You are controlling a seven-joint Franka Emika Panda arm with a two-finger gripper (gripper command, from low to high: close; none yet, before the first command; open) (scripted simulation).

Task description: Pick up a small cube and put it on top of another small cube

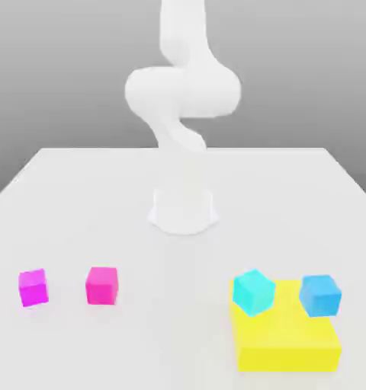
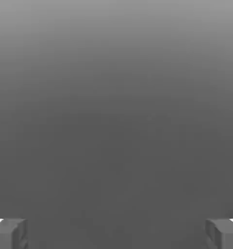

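- Exterior view: the white arm point(image 1: 182, 99) rises from its round base point(image 1: 183, 211) at the middle of the desk point(image 1: 79, 198), its upper links curling upward out of the frame.
- The hot-pink cube point(image 1: 101, 286) sits flat on the desk near the front edge, toward the exterior view's left. It is a reddish pink, with a lighter top face and a slightly darker front face, its edges squared to the front edge.
- Just beside it, closer to the desk's left edge in this view and clearly apart from it, stands a magenta cube point(image 1: 33, 287) of the same size, purpler in tone and turned slightly.
- The medium-blue cube point(image 1: 320, 295) rests on the yellow block point(image 1: 287, 335) near the desk's front corner on the exterior view's right. Its faces are sky blue, it matches the pink cubes in size, and it sits at the block's far right corner, turned a little.
- A cyan cube point(image 1: 253, 292), lighter and more turquoise, sits at the block's far left corner, rotated and seeming to overhang the block's edge. The two blue cubes are apart.
- The yellow block is wide, flat and low.
- Hand view: the gripper point(image 2: 116, 233) shows two grey fingertips point(image 2: 9, 233) at opposite sides, spread wide apart with nothing between them, against a plain grey background.
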